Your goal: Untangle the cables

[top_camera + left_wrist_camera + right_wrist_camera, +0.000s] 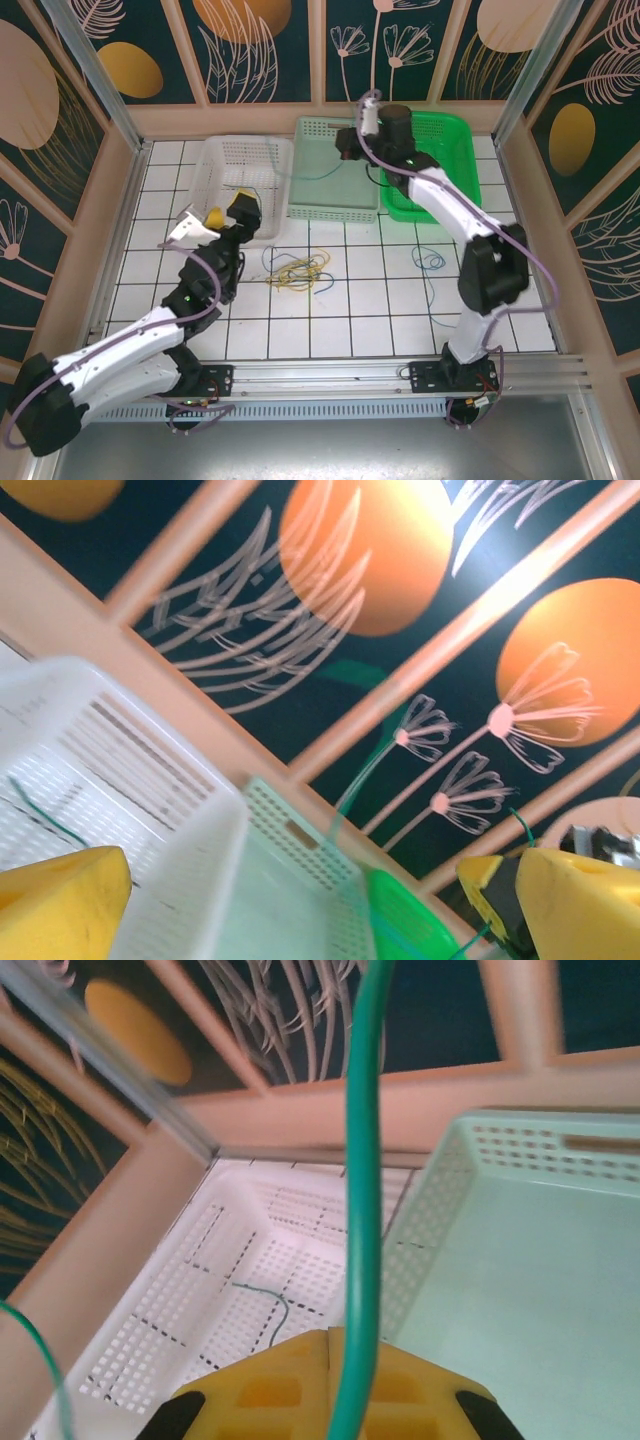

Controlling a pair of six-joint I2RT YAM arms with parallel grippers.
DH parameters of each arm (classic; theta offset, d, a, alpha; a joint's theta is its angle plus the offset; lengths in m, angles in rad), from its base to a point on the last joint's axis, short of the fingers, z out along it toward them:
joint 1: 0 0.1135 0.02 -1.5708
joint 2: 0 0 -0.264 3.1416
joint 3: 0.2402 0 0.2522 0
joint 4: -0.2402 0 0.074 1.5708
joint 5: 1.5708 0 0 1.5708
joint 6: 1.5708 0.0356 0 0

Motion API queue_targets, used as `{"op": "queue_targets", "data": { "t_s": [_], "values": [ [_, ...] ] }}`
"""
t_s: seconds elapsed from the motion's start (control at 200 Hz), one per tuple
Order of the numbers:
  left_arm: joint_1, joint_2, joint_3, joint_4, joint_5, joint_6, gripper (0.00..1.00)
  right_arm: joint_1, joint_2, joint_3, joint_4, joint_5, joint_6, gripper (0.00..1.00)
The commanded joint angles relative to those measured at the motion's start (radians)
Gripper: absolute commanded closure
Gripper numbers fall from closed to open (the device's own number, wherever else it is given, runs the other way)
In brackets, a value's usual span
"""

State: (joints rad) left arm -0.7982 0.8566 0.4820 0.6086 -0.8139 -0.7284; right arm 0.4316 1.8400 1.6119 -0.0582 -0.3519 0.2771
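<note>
Three baskets sit in a row against the far wall of the table (350,320), the pale green basket (330,205) in the middle. A white basket (215,165) touches its left side and a bright green basket (470,160) its right. The right gripper (335,1360) hangs over the pale green basket's far rim, its jaws pinched on a green cable (362,1160) that runs up past the camera. The left gripper (228,212) hovers just left of the pale green basket, at the near corner of the white one, jaws spread wide and holding nothing. A short green strand (270,1305) lies inside the white basket. Nearer than the pale green basket, on open tiles, lies a tangle of yellow and blue cables (298,270). A separate blue cable (430,262) lies to its right, beside the right arm. Wooden walls close in both sides.
</note>
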Motion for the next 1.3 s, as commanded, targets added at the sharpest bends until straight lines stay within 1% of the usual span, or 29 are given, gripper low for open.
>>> {"op": "queue_targets", "data": {
  "t_s": [0.0, 0.1, 0.18, 0.255, 0.32, 0.405, 0.465, 0.536, 0.626, 0.826, 0.866, 0.941, 1.036, 1.121, 1.296],
  "values": [
    [0.009, -0.101, -0.036, -0.157, -0.132, 0.127, 0.01, 0.02, 0.181, 0.248, -0.269, -0.158, -0.15, 1.0],
    [0.012, -0.198, -0.058, -0.205, -0.147, 0.185, 0.01, 0.044, 0.373, 0.533, -0.468, -0.132, -0.248, 1.0],
    [0.014, -0.248, -0.068, -0.221, -0.13, 0.251, 0.02, 0.061, 0.501, 0.742, -0.595, -0.132, -0.306, 1.0],
    [0.014, -0.258, -0.058, -0.235, -0.098, 0.324, 0.01, 0.069, 0.572, 0.844, -0.643, -0.146, -0.315, 1.0],
    [0.014, -0.229, -0.032, -0.243, -0.051, 0.395, 0.01, 0.077, 0.581, 0.837, -0.616, -0.162, -0.316, 1.0],
    [0.016, -0.143, 0.029, -0.269, 0.018, 0.479, 0.02, 0.097, 0.582, 0.823, -0.597, -0.159, -0.339, 1.0],
    [0.015, -0.07, 0.083, -0.286, 0.124, 0.579, 0.04, 0.105, 0.582, 0.815, -0.602, -0.175, -0.349, 1.0],
    [0.015, 0.035, 0.152, -0.319, 0.238, 0.698, 0.09, 0.108, 0.579, 0.807, -0.617, -0.18, -0.347, 1.0],
    [0.015, 0.163, 0.227, -0.352, 0.321, 0.826, 0.14, 0.107, 0.562, 0.785, -0.626, -0.179, -0.341, 1.0],
    [0.018, 0.333, 0.323, -0.328, 0.503, 1.002, 0.17, 0.107, 0.505, 0.744, -0.596, -0.216, -0.304, 1.0],
    [0.02, 0.366, 0.354, -0.351, 0.517, 1.018, 0.18, 0.107, 0.498, 0.744, -0.599, -0.227, -0.299, 1.0],
    [0.028, 0.427, 0.413, -0.408, 0.512, 1.038, 0.23, 0.107, 0.482, 0.743, -0.608, -0.247, -0.291, 1.0],
    [0.037, 0.474, 0.442, -0.443, 0.525, 1.061, 0.26, 0.107, 0.458, 0.733, -0.62, -0.267, -0.286, 1.0],
    [0.045, 0.49, 0.443, -0.45, 0.557, 1.064, 0.26, 0.105, 0.435, 0.723, -0.626, -0.271, -0.291, 1.0],
    [0.069, 0.535, 0.464, -0.459, 0.534, 1.058, 0.25, 0.104, 0.413, 0.723, -0.643, -0.309, -0.289, 1.0]
  ]
}}
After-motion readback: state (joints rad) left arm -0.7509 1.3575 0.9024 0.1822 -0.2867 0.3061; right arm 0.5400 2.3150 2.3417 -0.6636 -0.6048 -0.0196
